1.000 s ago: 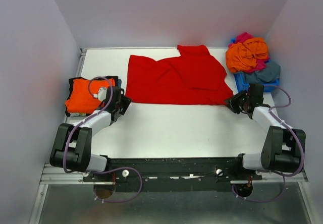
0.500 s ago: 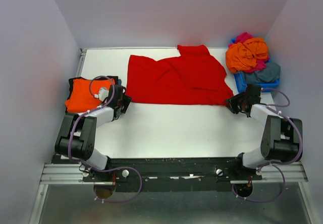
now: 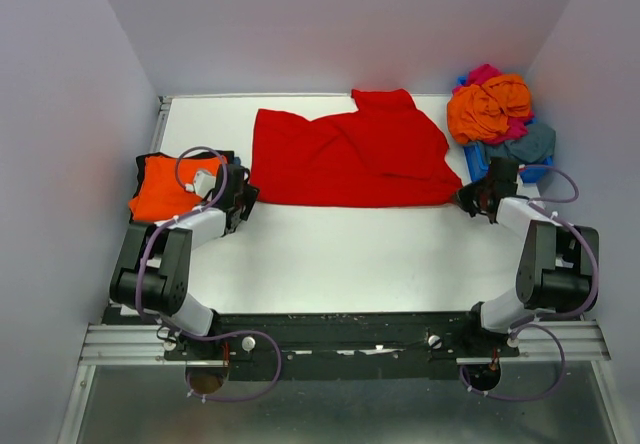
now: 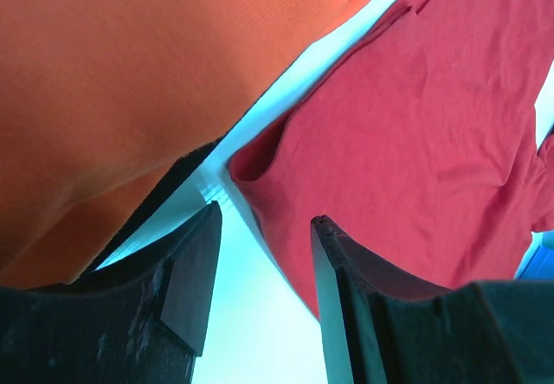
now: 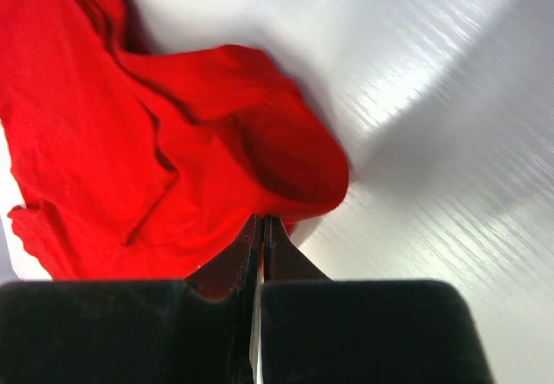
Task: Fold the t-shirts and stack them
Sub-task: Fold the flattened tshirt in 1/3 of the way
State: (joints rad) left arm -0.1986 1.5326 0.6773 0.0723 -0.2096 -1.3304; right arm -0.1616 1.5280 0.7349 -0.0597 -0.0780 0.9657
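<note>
The red t-shirt [image 3: 345,159] lies spread across the far half of the table [image 3: 350,254]; the right gripper [image 5: 261,226] is clamped on its near right corner, cloth bunched at the tips; the left gripper [image 4: 264,215] stands with jaws apart at its near left corner; left of the shirt, a folded orange t-shirt [image 3: 165,189] rests on a black one [image 3: 139,171]; right of it, crumpled shirts [image 3: 490,106] heap the blue bin [image 3: 478,164].

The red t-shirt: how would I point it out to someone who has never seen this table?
On the white table, the red t-shirt lies across the far half, between a folded orange shirt on the left and a blue bin of crumpled clothes on the right. It alone is spread out flat, with the right claw pinching its near right corner.
</note>
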